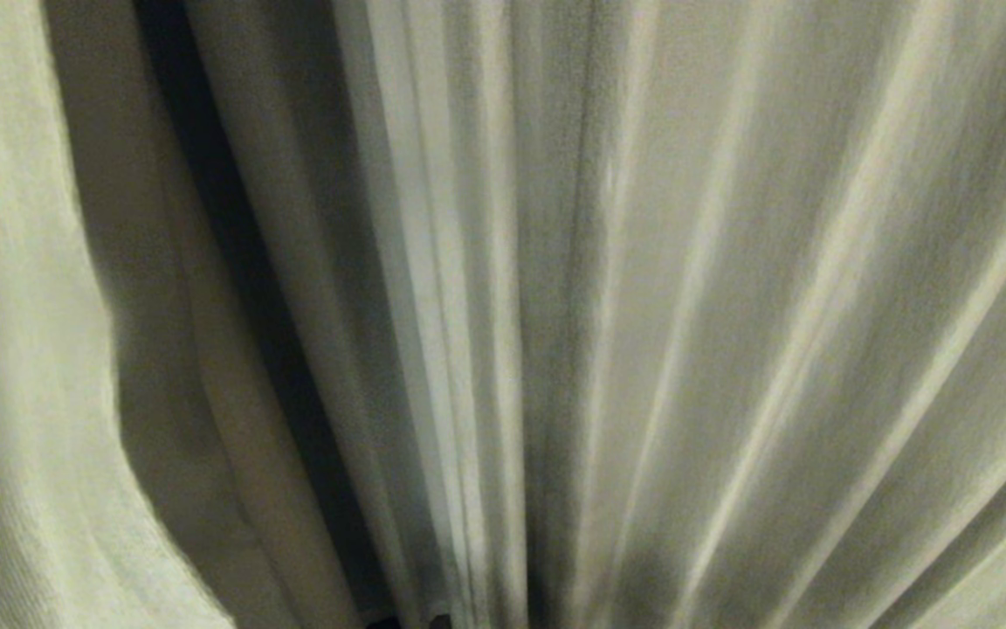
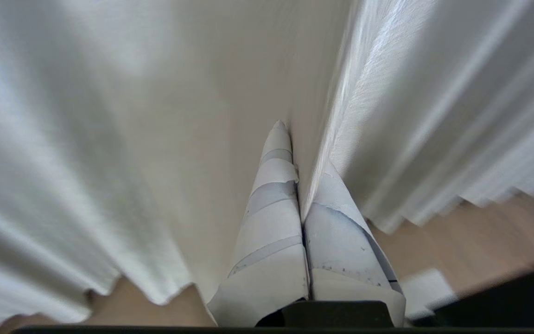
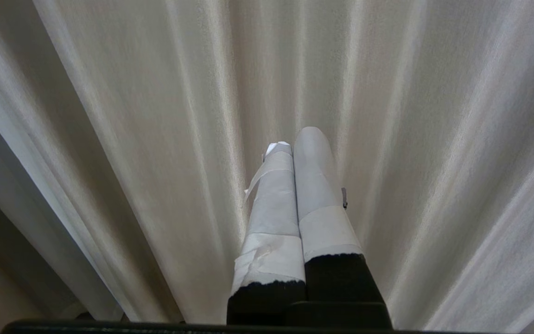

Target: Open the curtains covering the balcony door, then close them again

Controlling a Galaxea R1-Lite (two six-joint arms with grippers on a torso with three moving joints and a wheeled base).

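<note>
The curtains [image 1: 730,306] fill the head view with pale cream, vertically pleated fabric; a nearer panel [image 1: 14,349] hangs at the left, with a dark gap [image 1: 232,288] between the two. Neither arm shows in the head view. In the left wrist view my left gripper [image 2: 300,153] is shut on a curtain's vertical edge [image 2: 336,116], which runs between its white-taped fingers [image 2: 271,208]. One fingertip is covered by the fabric. My right gripper [image 3: 295,139] is shut with nothing in it, pointing at the pleats of a curtain [image 3: 132,139] and held apart from them.
Below the curtains' hems the left wrist view shows a light wooden floor [image 2: 480,232], a small white object [image 2: 427,287] and a dark shape [image 2: 517,292] at the side. The balcony door is hidden behind the fabric.
</note>
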